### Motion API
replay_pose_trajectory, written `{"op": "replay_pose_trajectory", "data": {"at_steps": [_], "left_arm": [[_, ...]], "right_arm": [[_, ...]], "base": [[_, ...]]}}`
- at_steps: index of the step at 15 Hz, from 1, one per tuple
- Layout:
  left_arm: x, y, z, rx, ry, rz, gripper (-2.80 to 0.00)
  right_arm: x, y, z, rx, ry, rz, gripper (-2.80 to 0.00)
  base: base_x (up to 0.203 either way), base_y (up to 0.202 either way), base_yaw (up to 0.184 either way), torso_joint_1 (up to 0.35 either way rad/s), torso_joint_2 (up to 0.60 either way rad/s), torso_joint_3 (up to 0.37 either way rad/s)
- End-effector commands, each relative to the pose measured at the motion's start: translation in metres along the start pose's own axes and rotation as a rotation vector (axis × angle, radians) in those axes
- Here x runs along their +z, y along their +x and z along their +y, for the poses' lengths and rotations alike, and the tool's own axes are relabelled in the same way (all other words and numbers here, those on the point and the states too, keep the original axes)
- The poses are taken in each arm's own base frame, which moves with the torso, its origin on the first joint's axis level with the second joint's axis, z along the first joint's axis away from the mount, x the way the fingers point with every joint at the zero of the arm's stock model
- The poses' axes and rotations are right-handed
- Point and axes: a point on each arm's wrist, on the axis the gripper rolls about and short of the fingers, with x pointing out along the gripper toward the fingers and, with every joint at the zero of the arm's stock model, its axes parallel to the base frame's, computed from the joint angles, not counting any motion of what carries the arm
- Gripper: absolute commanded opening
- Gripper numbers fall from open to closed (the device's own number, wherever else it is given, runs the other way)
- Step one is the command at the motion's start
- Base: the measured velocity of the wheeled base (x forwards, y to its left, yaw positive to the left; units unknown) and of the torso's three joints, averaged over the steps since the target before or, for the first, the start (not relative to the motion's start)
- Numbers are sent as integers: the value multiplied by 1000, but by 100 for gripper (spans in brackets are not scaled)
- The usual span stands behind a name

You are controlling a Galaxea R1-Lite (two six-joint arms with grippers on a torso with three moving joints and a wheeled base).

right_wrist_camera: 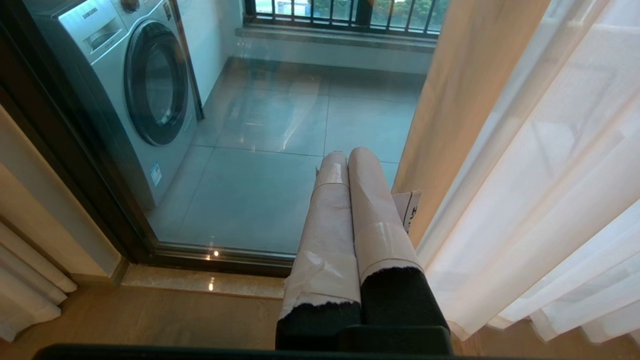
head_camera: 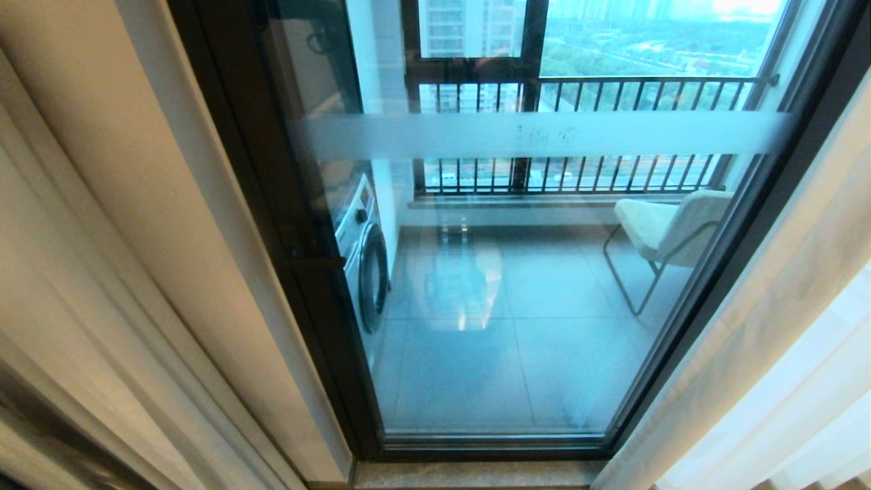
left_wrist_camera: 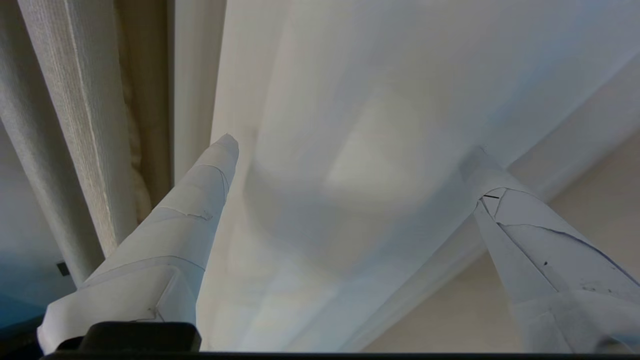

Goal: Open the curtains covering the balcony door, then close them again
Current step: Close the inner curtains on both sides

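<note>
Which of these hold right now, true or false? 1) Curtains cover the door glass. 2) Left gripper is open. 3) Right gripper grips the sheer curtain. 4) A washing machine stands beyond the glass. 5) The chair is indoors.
1) False. The balcony door glass is uncovered; the curtains hang at the sides.
2) True. The left gripper is spread wide, facing pale fabric.
3) False. The right gripper is shut on nothing, beside the sheer.
4) True. The washing machine stands behind the glass.
5) False. The chair is out on the balcony.
</note>
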Motion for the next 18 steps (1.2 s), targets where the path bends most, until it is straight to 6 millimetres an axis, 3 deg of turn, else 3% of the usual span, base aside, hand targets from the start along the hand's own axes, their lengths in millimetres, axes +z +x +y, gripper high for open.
{"op": "replay_pose_trajectory", "data": {"at_steps": [1, 9, 10, 18], "left_arm": [[-4, 10, 2, 18, 1, 8, 0], [-9, 17, -3, 13, 4, 12, 0], [-9, 18, -3, 13, 4, 13, -280], [-8, 17, -3, 11, -1, 9, -280]], "right_arm": [[0, 0, 0, 1, -1, 2, -280], [0, 0, 0, 1, -1, 4, -280], [0, 0, 0, 1, -1, 4, -280], [0, 0, 0, 1, -1, 2, -280]], "base": [[0, 0, 0, 0, 0, 0], [0, 0, 0, 0, 0, 0], [0, 0, 0, 0, 0, 0], [0, 0, 0, 0, 0, 0]]}}
